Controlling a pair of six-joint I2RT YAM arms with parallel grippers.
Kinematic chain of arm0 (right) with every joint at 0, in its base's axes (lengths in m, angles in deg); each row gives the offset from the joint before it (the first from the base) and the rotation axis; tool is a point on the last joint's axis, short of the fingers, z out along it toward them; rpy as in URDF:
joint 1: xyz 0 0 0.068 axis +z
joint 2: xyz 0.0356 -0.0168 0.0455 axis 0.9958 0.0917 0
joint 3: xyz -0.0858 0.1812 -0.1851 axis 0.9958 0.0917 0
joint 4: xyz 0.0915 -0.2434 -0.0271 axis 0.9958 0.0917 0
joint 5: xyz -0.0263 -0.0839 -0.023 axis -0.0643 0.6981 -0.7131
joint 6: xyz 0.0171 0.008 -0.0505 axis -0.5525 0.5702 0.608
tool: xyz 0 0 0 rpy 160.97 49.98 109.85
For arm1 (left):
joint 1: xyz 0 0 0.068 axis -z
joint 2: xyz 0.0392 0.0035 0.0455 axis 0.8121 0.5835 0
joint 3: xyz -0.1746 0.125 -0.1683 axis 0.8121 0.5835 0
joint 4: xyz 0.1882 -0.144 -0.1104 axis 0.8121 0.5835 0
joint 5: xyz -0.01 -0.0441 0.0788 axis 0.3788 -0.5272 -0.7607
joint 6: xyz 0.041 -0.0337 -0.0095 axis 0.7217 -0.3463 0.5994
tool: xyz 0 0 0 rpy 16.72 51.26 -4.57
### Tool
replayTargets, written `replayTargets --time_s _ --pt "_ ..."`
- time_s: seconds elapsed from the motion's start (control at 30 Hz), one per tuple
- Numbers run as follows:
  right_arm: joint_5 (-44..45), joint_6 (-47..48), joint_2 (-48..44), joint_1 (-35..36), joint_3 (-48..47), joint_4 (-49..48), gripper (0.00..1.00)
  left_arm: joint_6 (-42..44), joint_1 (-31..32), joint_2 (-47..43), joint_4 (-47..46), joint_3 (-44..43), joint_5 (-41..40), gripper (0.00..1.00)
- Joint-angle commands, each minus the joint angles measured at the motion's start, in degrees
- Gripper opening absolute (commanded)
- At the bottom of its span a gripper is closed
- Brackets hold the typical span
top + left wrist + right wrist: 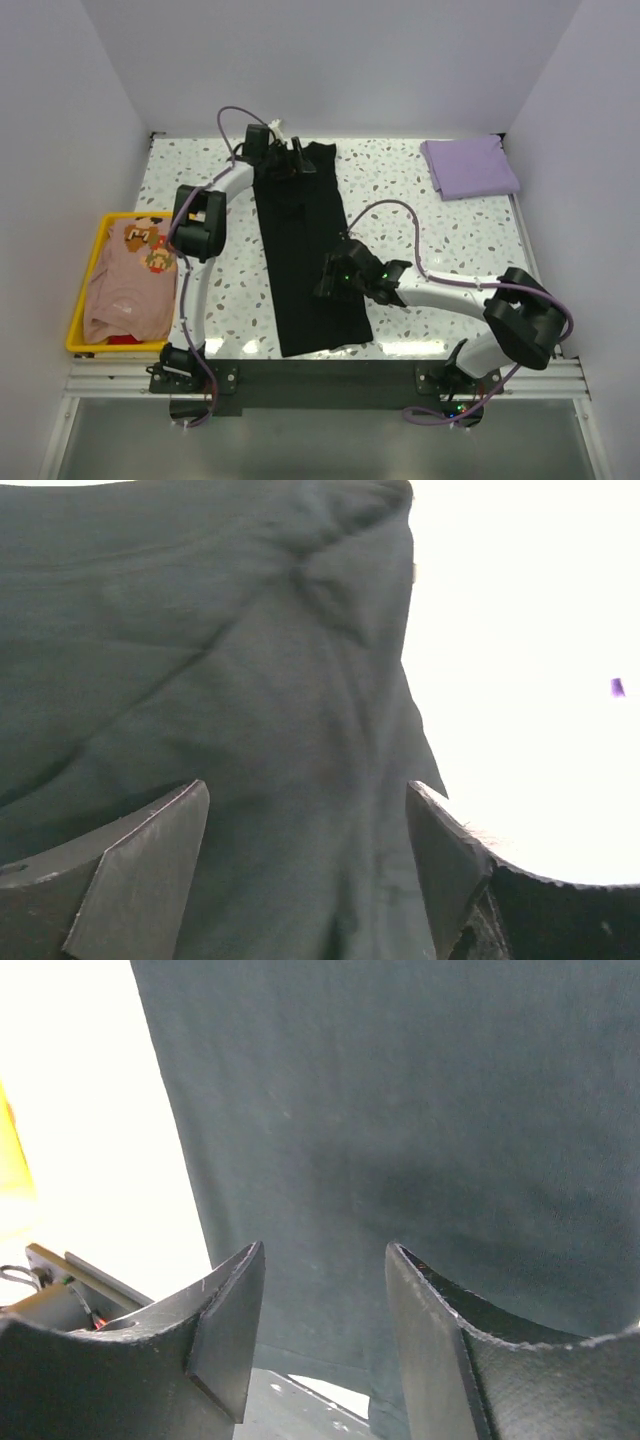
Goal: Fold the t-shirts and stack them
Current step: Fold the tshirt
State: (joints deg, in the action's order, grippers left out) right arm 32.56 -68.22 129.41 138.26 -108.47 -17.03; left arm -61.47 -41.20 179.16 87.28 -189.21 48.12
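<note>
Left end effector (305, 800) and right end effector (323, 1260), both open, above black t-shirt (305, 230).

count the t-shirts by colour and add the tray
black t-shirt: 1
lavender t-shirt: 1
peach t-shirt, printed: 1
yellow tray: 1
total: 4
A red bit under the peach t-shirt is too hidden to count.

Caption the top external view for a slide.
Left gripper and right gripper over the strip-folded black t-shirt; lavender t-shirt folded, peach t-shirt in yellow tray.
</note>
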Motion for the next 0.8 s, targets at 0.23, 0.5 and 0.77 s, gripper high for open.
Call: replayTargets --time_s 0.23,0.5,0.77 --pt "11.5 11.9 -2.6 -4.9 -10.4 16.7 0.59 -2.0 -1.8 -8.4 -1.9 -4.7 7.1 0.87" --pt "4.7 21.3 2.9 -11.5 -13.3 17.4 0.58 -14.1 -1.6 -31.9 0.9 27.7 -9.6 0.59" --pt "4.7 21.7 4.0 -11.5 -8.3 16.0 0.58 -16.5 -0.5 -54.0 4.6 56.4 -23.0 0.51"
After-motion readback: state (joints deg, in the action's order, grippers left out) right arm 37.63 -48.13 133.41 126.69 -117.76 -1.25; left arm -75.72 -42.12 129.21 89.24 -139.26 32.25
